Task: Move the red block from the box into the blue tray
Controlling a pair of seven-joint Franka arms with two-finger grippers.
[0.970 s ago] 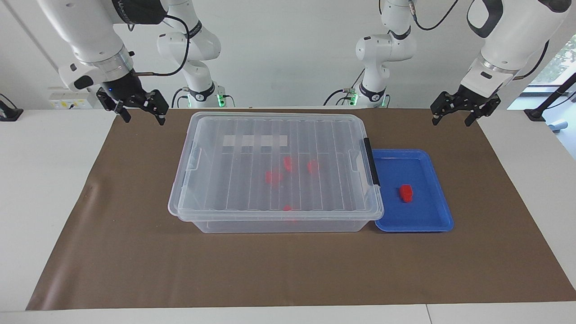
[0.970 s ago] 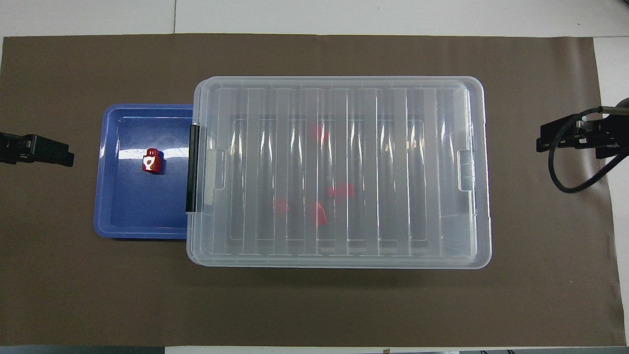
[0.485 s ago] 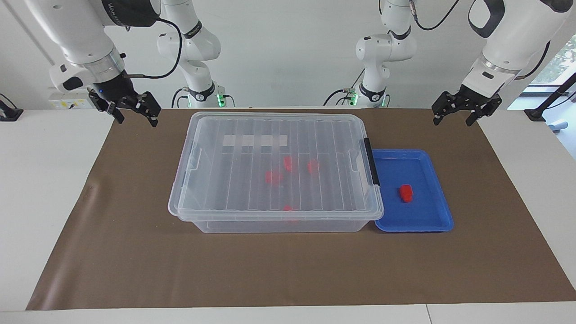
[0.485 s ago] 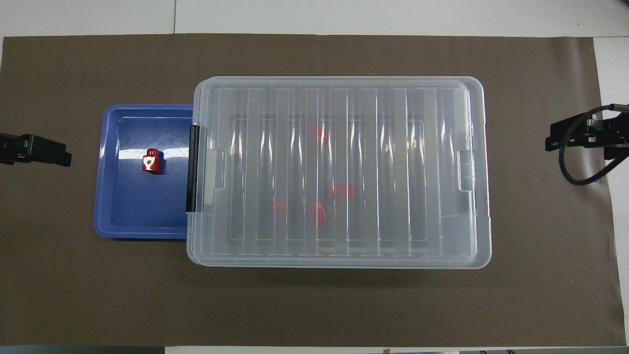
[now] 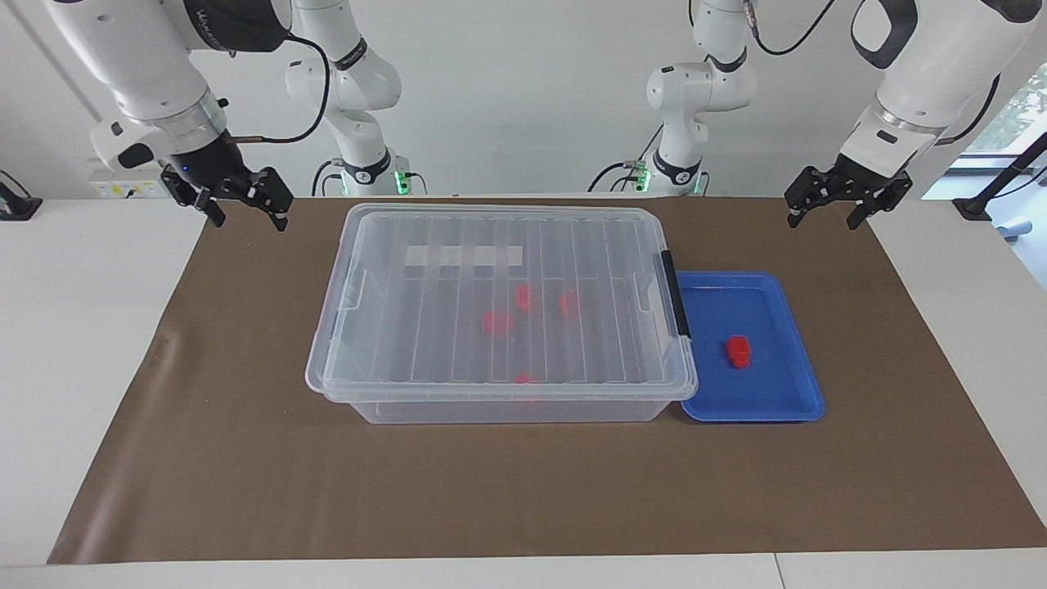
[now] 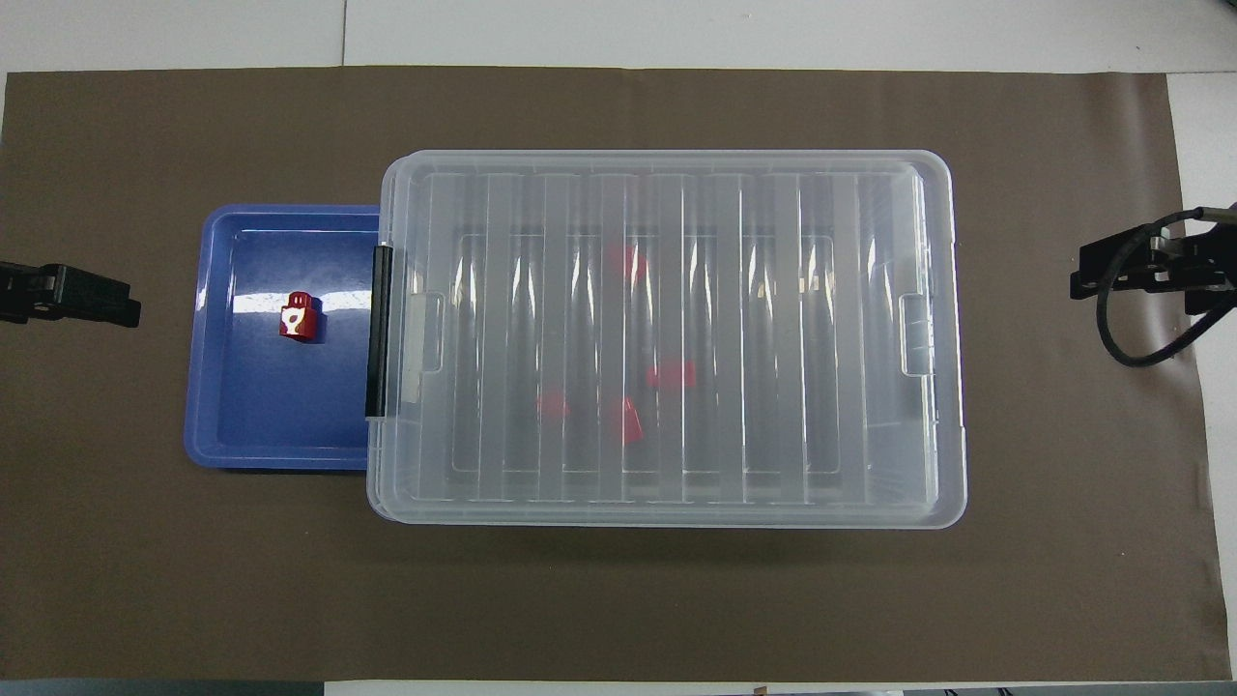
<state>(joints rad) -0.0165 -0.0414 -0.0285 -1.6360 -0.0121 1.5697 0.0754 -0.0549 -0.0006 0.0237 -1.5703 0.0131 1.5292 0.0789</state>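
Facing view: the red block (image 5: 739, 350) lies in the blue tray (image 5: 785, 405) at right of centre, beside the lidded box (image 5: 384, 409). Both grippers hang with fingers spread and empty, left gripper (image 5: 826, 215) upper right, right gripper (image 5: 248, 218) upper left.

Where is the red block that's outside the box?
The red block lies alone in the blue tray, beside the box's black-latch end, toward the left arm's end of the table.

A brown mat (image 5: 245, 458) (image 6: 193, 580) covers most of the white bench (image 5: 74, 327) (image 6: 676, 29), leaving bare white strips at both ends and along the edge farthest from the robots, with a small crease near the right arm's end.
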